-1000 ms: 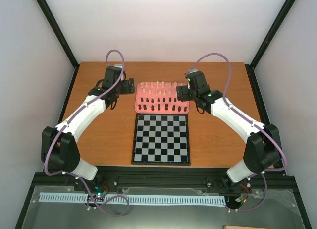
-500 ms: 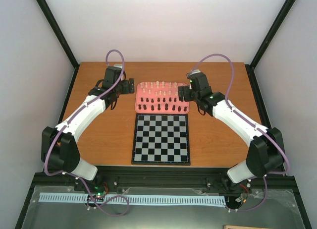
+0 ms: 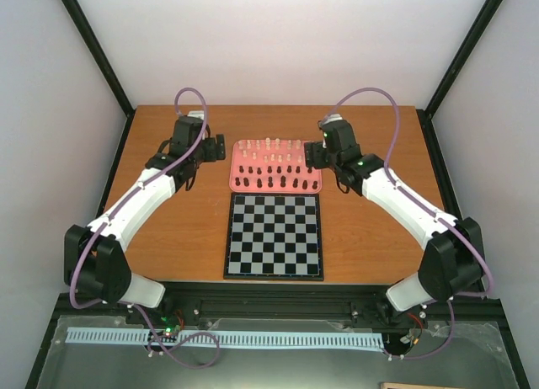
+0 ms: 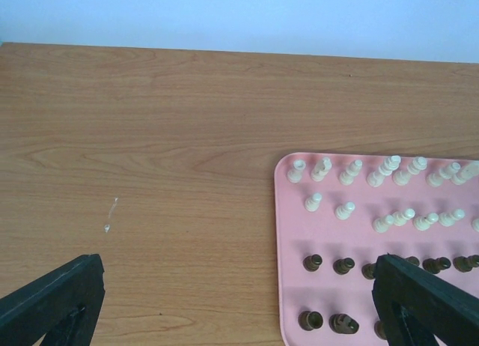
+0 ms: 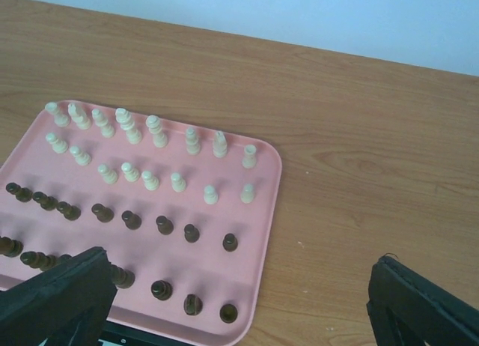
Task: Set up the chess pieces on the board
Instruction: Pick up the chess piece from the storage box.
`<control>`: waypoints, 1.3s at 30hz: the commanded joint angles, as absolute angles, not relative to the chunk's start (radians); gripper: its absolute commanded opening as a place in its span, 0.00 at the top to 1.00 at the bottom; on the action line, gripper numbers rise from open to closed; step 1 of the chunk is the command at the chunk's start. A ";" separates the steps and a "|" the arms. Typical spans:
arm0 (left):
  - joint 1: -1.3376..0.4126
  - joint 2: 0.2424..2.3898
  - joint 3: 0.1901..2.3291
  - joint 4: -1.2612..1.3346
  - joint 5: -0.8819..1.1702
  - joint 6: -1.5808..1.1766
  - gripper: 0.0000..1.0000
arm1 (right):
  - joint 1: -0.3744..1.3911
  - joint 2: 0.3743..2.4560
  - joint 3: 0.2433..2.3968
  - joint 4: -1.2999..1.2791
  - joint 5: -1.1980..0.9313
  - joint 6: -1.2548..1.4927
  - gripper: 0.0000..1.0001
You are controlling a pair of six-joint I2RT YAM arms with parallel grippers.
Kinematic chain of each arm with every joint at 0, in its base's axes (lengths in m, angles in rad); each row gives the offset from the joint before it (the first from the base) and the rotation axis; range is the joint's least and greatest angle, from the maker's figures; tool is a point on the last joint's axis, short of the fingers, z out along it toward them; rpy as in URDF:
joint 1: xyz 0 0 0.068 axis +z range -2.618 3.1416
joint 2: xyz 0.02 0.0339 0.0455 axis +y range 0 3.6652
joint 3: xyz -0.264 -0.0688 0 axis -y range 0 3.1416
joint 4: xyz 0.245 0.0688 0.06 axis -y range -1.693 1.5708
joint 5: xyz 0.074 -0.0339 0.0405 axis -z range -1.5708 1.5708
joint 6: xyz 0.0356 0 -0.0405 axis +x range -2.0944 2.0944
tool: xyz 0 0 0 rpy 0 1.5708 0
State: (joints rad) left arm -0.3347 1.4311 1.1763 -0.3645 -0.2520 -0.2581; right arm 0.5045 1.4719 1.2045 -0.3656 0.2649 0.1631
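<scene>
Top external view: the chessboard (image 3: pixel 274 236) is lying on the tabletop (image 3: pixel 181 229), with the chess pieces (image 3: pixel 269 159) standing in the pink tray (image 3: pixel 278 189) just behind it. Left wrist view: the left fingers (image 4: pixel 56 297) are hanging spread wide, released, straddling the tray's left edge. Right wrist view: the right fingers (image 5: pixel 52 301) are gaping likewise, straddling its right edge

A pink tray (image 3: pixel 278 189) on a brown wooden table (image 3: pixel 177 229).
The tray has round corners and lies flat at the far middle of the table. A small white scratch (image 4: pixel 111 215) marks the wood to its left. Pale walls (image 3: pixel 278 44) stand behind, with black bars (image 3: pixel 93 44) in the corners. A long white toothed strip (image 3: pixel 227 339) lies in front.
</scene>
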 commanded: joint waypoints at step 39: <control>-0.333 1.394 1.142 -0.331 -0.292 -0.272 0.00 | 0.741 1.970 1.528 -0.511 0.056 0.116 0.54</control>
